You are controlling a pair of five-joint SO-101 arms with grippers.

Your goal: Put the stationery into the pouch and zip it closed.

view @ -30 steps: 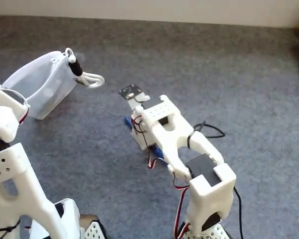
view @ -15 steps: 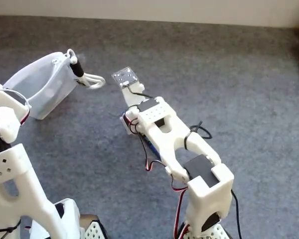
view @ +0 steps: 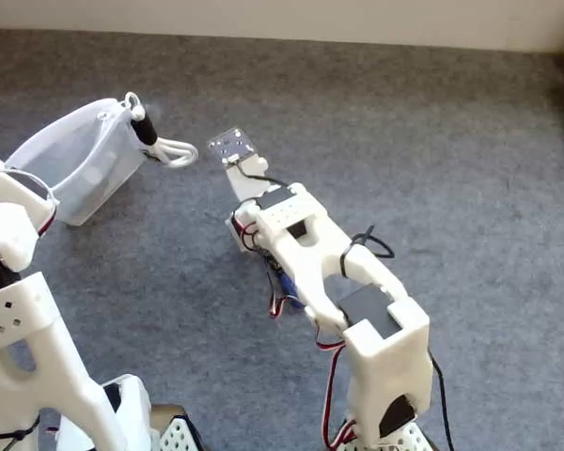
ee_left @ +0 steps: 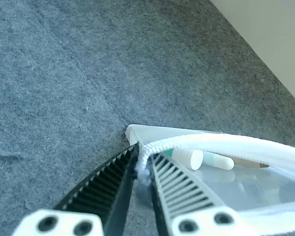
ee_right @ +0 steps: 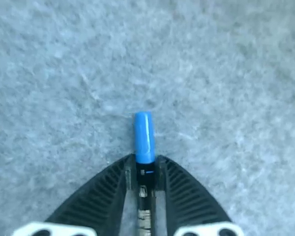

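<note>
The right pincer (ee_right: 145,164) clamps a pen (ee_right: 143,140) whose blue cap juts out past the black ribbed fingers (ee_right: 108,189), above the grey, carpet-like desk (ee_right: 226,73).

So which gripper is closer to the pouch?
Left. The left gripper is pinching the pouch at its rim. The right gripper holds a blue pen over the carpet, apart from the pouch.

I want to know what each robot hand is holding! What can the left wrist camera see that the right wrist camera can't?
The left wrist view has the left gripper pinching the rim of the clear pouch, with a white-capped marker and a pencil inside. The right wrist view instead has the right gripper shut on a blue-capped pen. Both look down past black ribbed fingers at the grey carpet.
</note>
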